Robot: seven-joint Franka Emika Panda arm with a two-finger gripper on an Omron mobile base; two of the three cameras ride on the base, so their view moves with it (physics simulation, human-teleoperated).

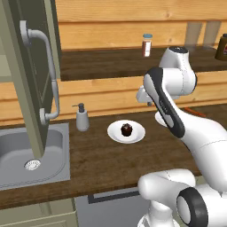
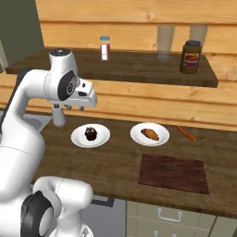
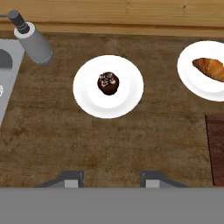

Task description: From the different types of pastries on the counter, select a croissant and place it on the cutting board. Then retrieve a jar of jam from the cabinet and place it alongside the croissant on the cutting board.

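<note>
counts: 2 white plates, 1 pastry on each. 1 cupcake [image 3: 108,83], dark choc, centred on its plate [image 3: 87,98]. 1 croissant [image 2: 150,134], golden-orange, lying on the other plate [image 2: 138,138], which sits to the right of the cupcake plate, well apart. 1 cutting board [image 2: 173,172], dark reddish-brown, flat on the counter [image 2: 115,162] in front of the croissant plate, near it but not touching; nothing on it. 1 thin orange carrot [image 2: 186,133] on counter just right of the croissant plate. 1 grey soap dispenser [image 1: 82,118] beside 1 sink [image 1: 53,170], left of the cupcake plate. wall shelf [image 2: 139,69]: 1 white-and-red shaker w/ blue cap [image 2: 105,48], 1 dark brown jar w/ black lid [image 2: 190,57].

gripper [image 3: 110,178]: hangs high above counter, pointing down, in front of the cupcake plate. tips well apart w/ bare counter between them, nothing held, so counted as open.

view diffs: left base view has the sink, a grey cabinet door handle and the dispenser; arm hides the croissant there, and just an edge of its plate shows. right base view gives croissant, board and carrot in full. hand view looks straight down: cupcake whole, croissant cut by the right edge, board a strip at right.
</note>
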